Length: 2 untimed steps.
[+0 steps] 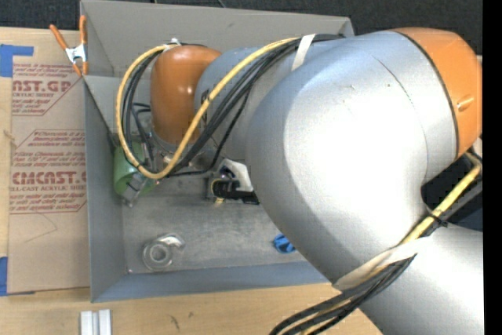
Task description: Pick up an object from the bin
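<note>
1. Where the arm drops into the left side of the bin (106, 247), the end effector (135, 183) is just beside a green lump (121, 167). Can't tell its opening, tbh.
2. Silver ring (161, 251) near the front wall, blue bit (282, 245) well apart.

A robotics lab: cabled industrial arm (353, 153) over grey metal bin (106, 231).

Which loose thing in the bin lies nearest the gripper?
The green thing against the left wall, right by the gripper; the silvery ring, black piece and blue piece lie farther off.

Grey bin (205, 235) with metal ring (161, 252), blue piece (282, 245), green object (123, 172)
</note>
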Each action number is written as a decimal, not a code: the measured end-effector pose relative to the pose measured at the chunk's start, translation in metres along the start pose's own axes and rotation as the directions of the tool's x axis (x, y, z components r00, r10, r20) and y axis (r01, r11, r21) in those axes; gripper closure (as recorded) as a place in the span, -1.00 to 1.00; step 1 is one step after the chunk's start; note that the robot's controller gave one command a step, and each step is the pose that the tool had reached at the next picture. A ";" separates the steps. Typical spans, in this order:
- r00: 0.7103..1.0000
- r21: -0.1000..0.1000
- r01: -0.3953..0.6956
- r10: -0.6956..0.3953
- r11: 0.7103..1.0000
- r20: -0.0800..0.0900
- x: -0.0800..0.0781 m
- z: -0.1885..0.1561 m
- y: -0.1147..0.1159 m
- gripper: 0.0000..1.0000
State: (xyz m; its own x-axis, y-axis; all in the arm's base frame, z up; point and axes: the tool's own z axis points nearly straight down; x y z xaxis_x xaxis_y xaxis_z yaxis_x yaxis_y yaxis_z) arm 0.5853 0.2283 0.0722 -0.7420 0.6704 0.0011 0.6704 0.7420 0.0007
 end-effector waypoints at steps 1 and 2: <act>1.000 0.000 -0.001 0.001 1.000 0.003 -0.002 -0.001 -0.001 1.00; 1.000 -0.002 0.020 -0.020 1.000 0.002 0.015 -0.049 0.001 1.00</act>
State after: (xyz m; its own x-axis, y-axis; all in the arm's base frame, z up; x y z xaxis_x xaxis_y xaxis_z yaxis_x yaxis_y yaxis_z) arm 0.5746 0.2394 0.1209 -0.7550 0.6557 -0.0009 0.6557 0.7550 0.0029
